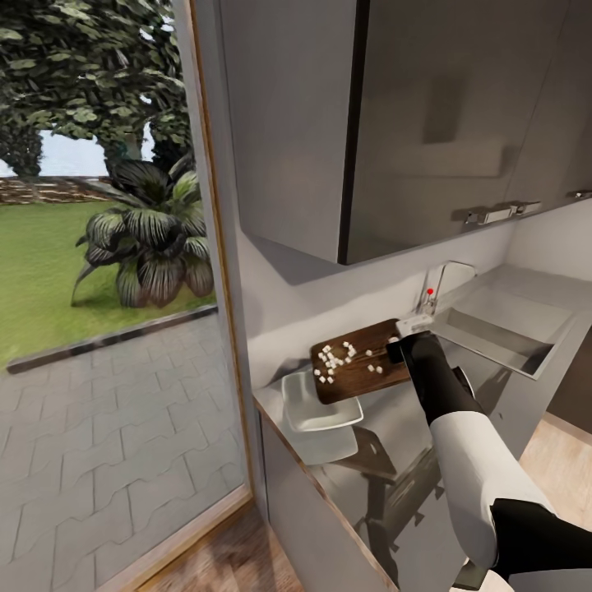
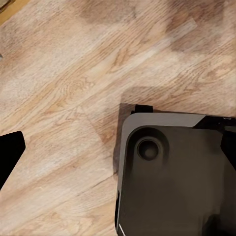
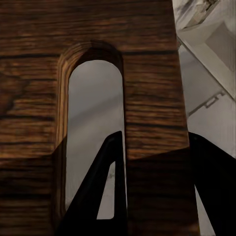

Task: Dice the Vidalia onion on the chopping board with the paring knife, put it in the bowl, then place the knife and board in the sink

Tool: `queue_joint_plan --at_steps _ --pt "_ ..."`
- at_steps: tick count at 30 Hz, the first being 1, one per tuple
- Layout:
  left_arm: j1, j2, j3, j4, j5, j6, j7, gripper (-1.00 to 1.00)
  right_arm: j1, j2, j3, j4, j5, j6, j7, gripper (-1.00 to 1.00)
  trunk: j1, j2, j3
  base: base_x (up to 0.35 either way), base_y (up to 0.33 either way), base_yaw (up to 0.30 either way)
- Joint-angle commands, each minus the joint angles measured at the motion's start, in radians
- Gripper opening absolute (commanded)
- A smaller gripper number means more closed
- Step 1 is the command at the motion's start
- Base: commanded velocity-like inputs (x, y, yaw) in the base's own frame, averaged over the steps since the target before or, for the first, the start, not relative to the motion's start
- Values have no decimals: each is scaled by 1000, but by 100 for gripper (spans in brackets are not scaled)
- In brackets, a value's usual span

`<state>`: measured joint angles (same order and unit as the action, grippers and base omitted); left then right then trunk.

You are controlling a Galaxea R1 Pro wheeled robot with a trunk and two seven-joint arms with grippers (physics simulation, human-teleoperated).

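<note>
The brown chopping board point(image 1: 362, 370) is held aslant above the grey countertop point(image 1: 386, 460), with the diced onion point(image 1: 333, 362) scattered as white cubes over its far half. My right gripper point(image 1: 399, 349) is shut on the board's handle end. In the right wrist view the gripper point(image 3: 155, 147) clamps the wooden strip beside the slot, with one finger point(image 3: 105, 187) through the hole. The white bowl point(image 1: 316, 407) sits just under the board's other end. The sink point(image 1: 493, 329) with its red-knobbed tap point(image 1: 434, 289) is to the right. A black left fingertip point(image 2: 7, 152) hangs over the floor. The paring knife is out of view.
Grey upper cabinets point(image 1: 411, 123) hang above the worktop. A tall glass pane point(image 1: 99, 247) at the left looks onto a paved garden. The pale wood floor point(image 2: 73, 73) and my dark base point(image 2: 172, 172) appear in the left wrist view.
</note>
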<state>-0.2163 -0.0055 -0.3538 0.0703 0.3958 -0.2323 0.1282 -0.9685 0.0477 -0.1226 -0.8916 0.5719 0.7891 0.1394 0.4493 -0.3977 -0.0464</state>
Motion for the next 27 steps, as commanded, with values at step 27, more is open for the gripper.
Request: queue_joint_plan --at_steps 27 --pt "-2 0 -8 3 6 -6 0 100 -1 0 -5 -3 71 -1 -60 -100 1 -2 -2 0 17 0"
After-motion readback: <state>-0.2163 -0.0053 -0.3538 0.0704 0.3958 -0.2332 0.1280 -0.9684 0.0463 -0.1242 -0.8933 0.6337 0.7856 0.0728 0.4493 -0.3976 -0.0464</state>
